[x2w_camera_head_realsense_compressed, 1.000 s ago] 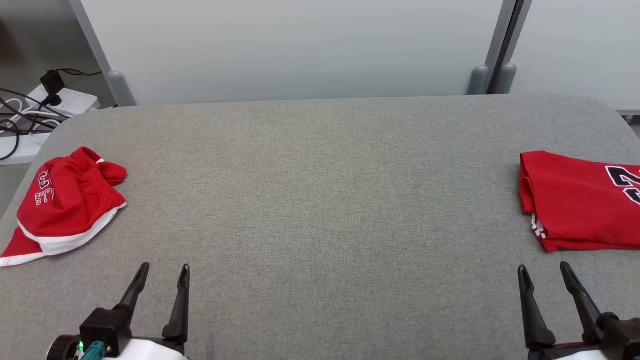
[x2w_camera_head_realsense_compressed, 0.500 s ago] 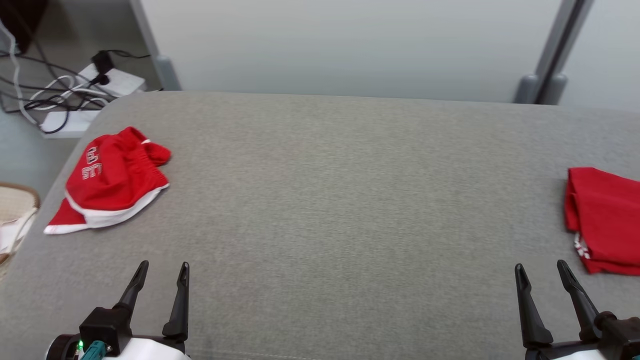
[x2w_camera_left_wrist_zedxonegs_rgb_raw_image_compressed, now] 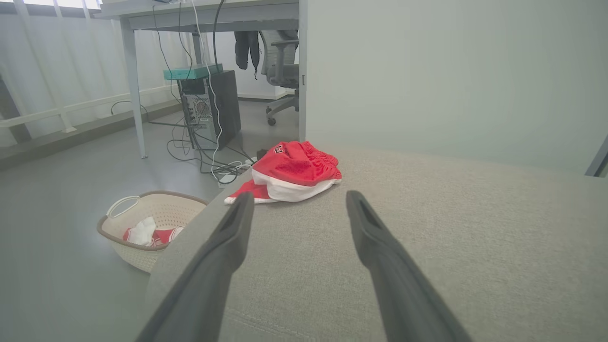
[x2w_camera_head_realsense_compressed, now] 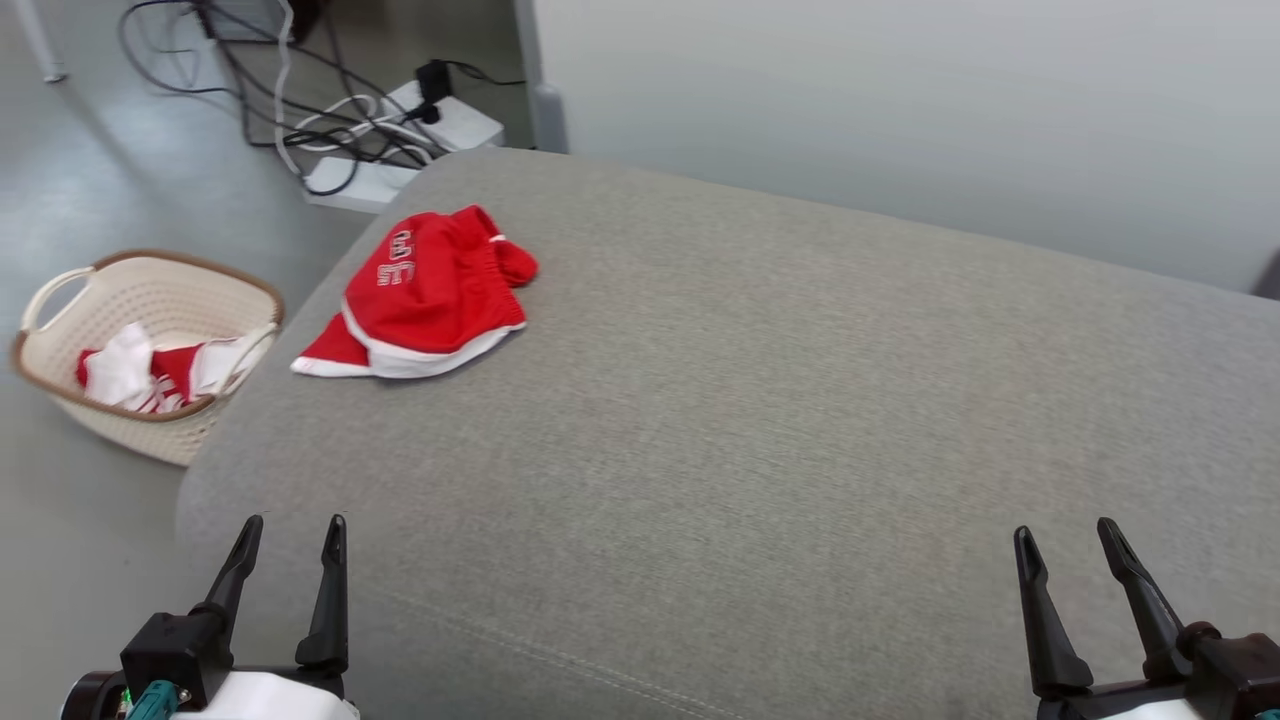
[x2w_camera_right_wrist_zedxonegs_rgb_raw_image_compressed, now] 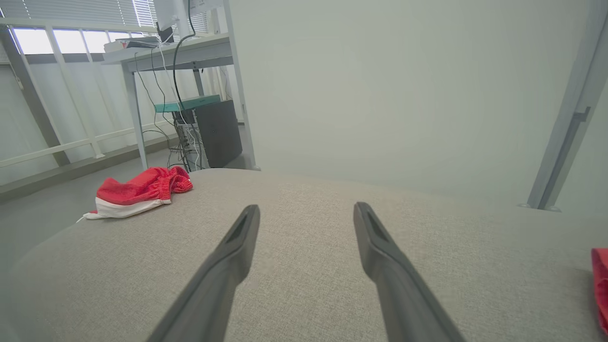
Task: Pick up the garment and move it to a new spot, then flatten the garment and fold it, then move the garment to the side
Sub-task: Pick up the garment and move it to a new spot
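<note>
Head view has the grey fabric counter (x2w_camera_head_realsense_compressed: 760, 400) ahead, with a cream basket (x2w_camera_head_realsense_compressed: 130, 435) of clothes on the floor off its left edge. The crumpled red garment (x2w_camera_head_realsense_compressed: 430, 290) lies near the counter's far left corner. The left gripper (x2w_camera_head_realsense_compressed: 292, 522) and right gripper (x2w_camera_head_realsense_compressed: 1064, 527) hover at the near edge, fingers apart, well clear of the garment.

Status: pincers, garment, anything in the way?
Left pincer open, empty; right pincer open, empty. Red garment crumpled near table's far-left corner, ungripped. Basket on floor left of table, not in the way.
</note>
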You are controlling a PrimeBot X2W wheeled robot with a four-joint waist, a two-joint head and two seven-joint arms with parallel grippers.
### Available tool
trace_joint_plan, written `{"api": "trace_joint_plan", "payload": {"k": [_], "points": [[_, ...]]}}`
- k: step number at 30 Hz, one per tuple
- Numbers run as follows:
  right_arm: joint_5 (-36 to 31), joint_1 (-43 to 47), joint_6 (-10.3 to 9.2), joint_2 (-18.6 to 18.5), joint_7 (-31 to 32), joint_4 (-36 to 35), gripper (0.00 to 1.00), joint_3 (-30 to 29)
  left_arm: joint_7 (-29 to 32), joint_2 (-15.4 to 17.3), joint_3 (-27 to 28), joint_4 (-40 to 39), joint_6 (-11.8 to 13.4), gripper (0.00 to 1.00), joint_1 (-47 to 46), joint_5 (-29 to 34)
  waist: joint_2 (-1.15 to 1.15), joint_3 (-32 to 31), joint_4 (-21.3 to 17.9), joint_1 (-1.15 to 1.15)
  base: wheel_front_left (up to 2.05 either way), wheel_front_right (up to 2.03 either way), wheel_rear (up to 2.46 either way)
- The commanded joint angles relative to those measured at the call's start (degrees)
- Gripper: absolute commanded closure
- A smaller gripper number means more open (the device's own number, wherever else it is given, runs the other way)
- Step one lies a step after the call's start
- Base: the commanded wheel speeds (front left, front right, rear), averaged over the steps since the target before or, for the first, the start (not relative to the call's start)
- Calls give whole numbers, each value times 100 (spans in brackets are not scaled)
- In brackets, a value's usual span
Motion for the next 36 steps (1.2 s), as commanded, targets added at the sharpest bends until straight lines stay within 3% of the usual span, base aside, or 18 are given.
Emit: {"api": "trace_joint_plan", "payload": {"k": [1,9,27,36], "points": [[40,-179,0,-68,6,-139,0,122,-45,92,207,-166,46,0,-148,-25,0,-40,277,0,0,0,0],[76,-181,0,-68,-4,-99,0,134,-54,108,174,-125,60,0,-184,-63,0,-55,425,0,0,0,0],[164,-221,0,-68,-71,19,0,194,-68,205,80,-376,9,0,-488,-94,0,-66,364,0,0,0,0],[45,-381,0,-68,3,-127,0,220,535,1009,238,-1406,-263,0,-2593,123,0,212,75,0,0,0,0]]}}
